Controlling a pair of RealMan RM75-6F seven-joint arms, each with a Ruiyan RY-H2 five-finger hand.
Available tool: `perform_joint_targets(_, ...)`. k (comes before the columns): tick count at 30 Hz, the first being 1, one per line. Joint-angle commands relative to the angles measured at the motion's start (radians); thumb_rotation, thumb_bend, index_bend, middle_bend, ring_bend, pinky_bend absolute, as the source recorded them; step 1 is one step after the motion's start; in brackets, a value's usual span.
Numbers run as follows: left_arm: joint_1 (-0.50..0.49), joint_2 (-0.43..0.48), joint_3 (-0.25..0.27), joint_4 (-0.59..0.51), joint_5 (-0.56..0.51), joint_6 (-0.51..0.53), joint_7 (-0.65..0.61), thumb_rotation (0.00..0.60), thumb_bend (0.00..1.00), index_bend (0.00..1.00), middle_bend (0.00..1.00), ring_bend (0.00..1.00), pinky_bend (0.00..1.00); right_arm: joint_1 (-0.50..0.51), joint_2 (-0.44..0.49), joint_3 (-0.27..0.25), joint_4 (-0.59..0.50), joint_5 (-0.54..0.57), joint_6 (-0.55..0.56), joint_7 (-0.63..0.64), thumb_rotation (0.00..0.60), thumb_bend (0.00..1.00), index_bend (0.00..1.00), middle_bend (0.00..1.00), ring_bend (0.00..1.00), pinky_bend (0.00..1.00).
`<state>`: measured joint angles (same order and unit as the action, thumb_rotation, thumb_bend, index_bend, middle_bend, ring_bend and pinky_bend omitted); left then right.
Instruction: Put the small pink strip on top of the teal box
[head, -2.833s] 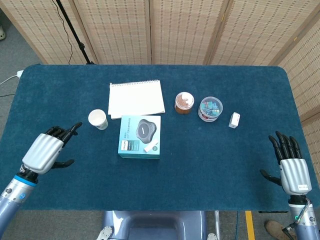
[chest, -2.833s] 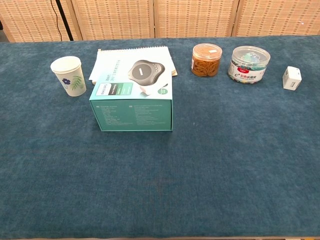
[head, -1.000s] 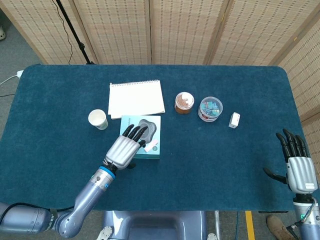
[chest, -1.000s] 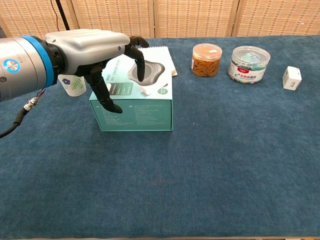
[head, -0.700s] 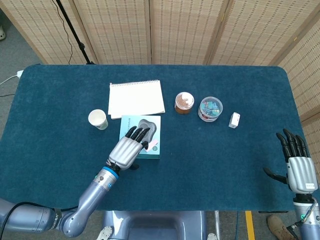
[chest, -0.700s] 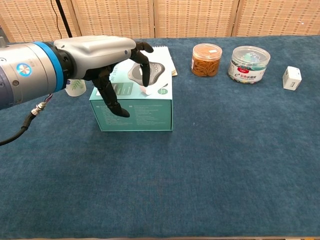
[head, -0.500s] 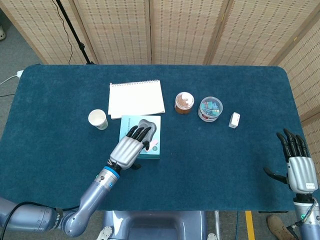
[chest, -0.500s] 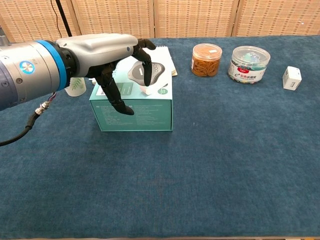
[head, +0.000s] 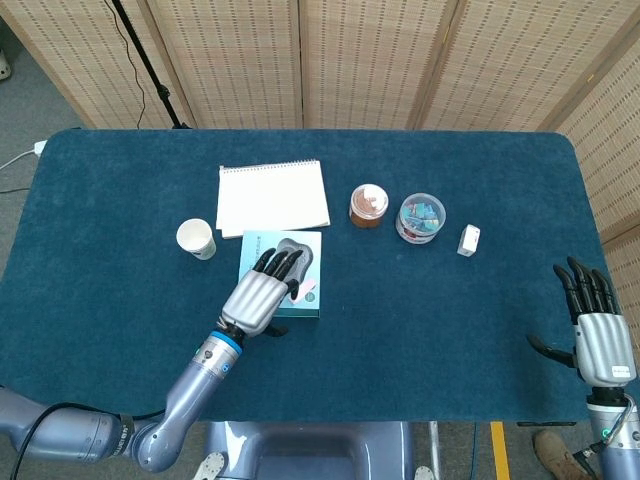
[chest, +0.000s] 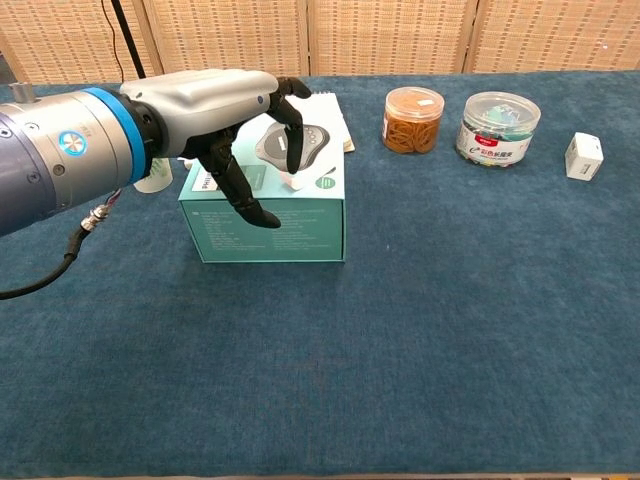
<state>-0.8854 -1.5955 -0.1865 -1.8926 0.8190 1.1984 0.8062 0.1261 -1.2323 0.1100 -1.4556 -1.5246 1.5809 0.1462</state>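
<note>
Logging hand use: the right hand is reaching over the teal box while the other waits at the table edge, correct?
No, the left hand reaches over the teal box; the chest view shows it. The right hand waits at the table edge.

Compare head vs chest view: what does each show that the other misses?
Head view only: the right hand, open at the table's right edge, and the whole notebook.
Chest view only: the teal box's front face and the paper cup half hidden behind the left arm.
Both: left hand over the teal box, pink strip by a fingertip, two jars.
</note>
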Motion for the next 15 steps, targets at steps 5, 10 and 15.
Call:
perform_joint_targets(5,-0.011,-0.011,0.001,0.013,-0.032,0.01,0.02,0.528,0.0,0.48,0.0,0.0,0.0,-0.001,0.002,0.003,-0.001,0.0,-0.002,0.005,0.6,0.0,0.0,0.0,0.0,0.0)
perform_joint_targets(10,-0.017,-0.013,0.003,0.015,-0.038,0.005,0.017,0.527,0.0,0.48,0.0,0.0,0.0,-0.002,0.002,0.005,-0.001,0.0,-0.003,0.005,0.6,0.0,0.0,0.0,0.0,0.0)
perform_joint_targets(15,-0.018,-0.014,0.013,0.012,-0.028,0.01,0.021,0.526,0.0,0.48,0.0,0.0,0.0,-0.003,0.002,0.006,-0.001,0.001,-0.006,0.007,0.6,0.0,0.0,0.0,0.0,0.0)
